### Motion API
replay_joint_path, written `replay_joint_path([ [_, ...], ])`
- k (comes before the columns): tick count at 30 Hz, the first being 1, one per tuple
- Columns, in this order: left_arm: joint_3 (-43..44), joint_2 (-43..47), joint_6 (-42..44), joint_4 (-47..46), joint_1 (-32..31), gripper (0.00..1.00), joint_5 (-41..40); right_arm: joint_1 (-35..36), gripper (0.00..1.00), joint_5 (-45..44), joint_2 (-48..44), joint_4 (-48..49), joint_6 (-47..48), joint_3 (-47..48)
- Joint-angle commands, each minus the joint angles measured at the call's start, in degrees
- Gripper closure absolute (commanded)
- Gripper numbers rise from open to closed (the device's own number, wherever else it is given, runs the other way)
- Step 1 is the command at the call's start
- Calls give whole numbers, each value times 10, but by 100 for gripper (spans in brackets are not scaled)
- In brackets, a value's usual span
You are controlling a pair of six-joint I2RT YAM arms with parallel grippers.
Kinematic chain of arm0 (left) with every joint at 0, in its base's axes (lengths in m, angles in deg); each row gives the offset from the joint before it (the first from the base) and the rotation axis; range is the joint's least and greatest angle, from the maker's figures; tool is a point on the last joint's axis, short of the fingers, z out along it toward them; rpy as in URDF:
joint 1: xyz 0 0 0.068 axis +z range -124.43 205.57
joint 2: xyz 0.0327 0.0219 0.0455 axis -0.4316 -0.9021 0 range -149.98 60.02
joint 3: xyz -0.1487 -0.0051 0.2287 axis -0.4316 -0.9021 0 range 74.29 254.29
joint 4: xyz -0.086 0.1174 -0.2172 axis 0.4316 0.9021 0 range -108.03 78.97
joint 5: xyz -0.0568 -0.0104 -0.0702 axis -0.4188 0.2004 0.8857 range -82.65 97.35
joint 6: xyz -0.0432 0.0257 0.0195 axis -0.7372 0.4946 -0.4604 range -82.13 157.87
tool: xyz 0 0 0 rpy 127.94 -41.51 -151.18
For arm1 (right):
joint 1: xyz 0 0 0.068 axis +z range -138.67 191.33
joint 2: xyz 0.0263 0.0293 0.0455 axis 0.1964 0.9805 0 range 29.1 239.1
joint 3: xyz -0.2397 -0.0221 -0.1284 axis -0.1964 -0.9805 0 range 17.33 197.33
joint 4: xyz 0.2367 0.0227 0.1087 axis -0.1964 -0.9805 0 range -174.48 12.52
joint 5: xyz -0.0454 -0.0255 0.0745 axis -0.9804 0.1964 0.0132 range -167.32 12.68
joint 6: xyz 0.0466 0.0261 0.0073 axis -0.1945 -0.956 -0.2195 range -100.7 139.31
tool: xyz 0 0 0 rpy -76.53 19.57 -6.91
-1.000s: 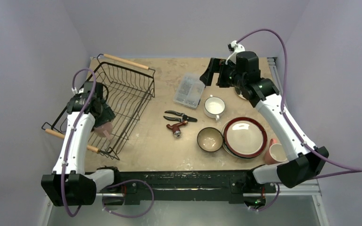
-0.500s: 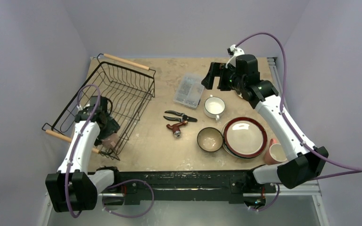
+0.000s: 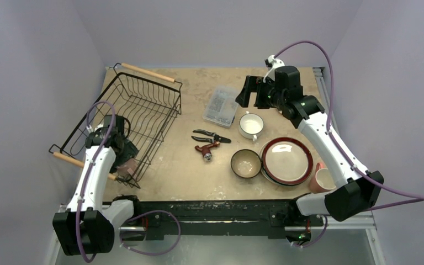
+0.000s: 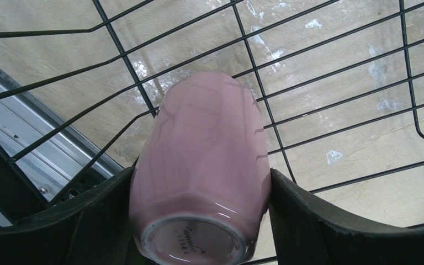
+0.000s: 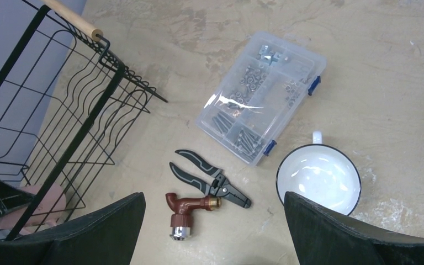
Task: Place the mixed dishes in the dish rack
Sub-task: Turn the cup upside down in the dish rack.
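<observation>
Left end effector (image 4: 201, 223) grips pink mug (image 4: 201, 160) inside dish rack (image 3: 146, 72).

White arms (image 3: 91, 171), black joints (image 3: 356, 199), purple cables (image 3: 305, 41)

Loose hardware we see lying about

On the pale wooden table (image 5: 397, 66) we find a clear plastic box (image 5: 260, 105) lying at a slant, its lid shut with blue latches and its compartments holding screws and nuts. Near one corner of it, but apart, lie black-handled pliers (image 5: 212, 179), the handles spread a little. Just beside the pliers lies a red-brown tap fitting (image 5: 187, 212) with a silvery end; whether the two touch we cannot tell.
</observation>
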Motion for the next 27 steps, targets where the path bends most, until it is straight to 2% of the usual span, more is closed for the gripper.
replay_joint_path([
  [1, 7, 17, -1, 22, 4, 87, -19, -2, 1, 12, -7, 13, 2, -2],
  [4, -4, 18, -10, 19, 4, 75, -6, -2, 1, 18, -6, 15, 1, -5],
  [8, 4, 15, -10, 27, 4, 64, -8, -2, 1, 19, 1, 5, 4, -8],
  [19, 37, -1, -31, 59, 4, 15, -3, -1, 1, -9, 23, -42, 55, -24],
  [21, 48, -5, -34, 66, 5, 12, -3, 1, 1, -13, 23, -43, 60, -33],
  [23, 56, -10, -39, 75, 5, 1, -3, 3, 1, -17, 24, -43, 65, -40],
  [27, 75, -13, -49, 96, 5, 0, -13, 6, 1, -18, 26, -41, 70, -44],
])
